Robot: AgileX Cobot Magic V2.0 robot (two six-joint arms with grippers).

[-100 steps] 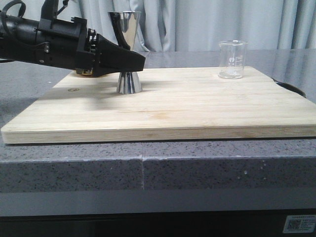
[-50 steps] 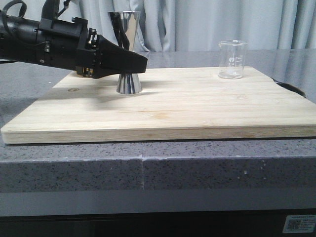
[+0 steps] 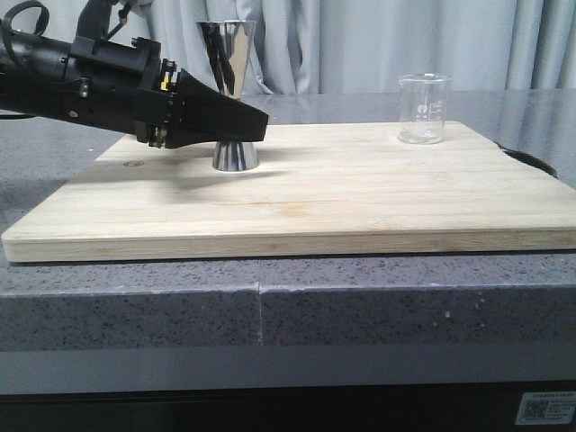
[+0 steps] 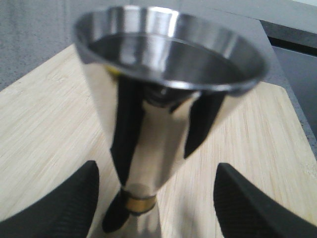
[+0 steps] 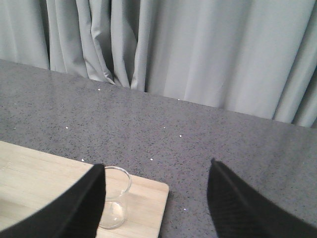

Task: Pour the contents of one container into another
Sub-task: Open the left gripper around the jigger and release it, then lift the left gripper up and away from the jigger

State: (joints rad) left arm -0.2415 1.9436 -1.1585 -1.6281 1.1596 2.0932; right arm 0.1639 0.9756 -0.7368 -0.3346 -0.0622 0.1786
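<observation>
**Left gripper flanks the jigger; beaker stands apart**

The wooden board [image 3: 297, 193] carries both vessels. The left gripper [image 4: 157, 198] is spread wide, fingers either side of the upright jigger [image 3: 232, 90] at ten o'clock on the board, not touching. The right gripper [image 5: 156, 198] is open, holding nothing. The beaker [image 3: 423, 108] stands at one o'clock.

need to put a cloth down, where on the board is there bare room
The wooden board is bare across its whole front strip and through the middle, between the steel jigger and the glass beaker. It is crowded only at the back left, where the left gripper straddles the jigger's waist.
</observation>
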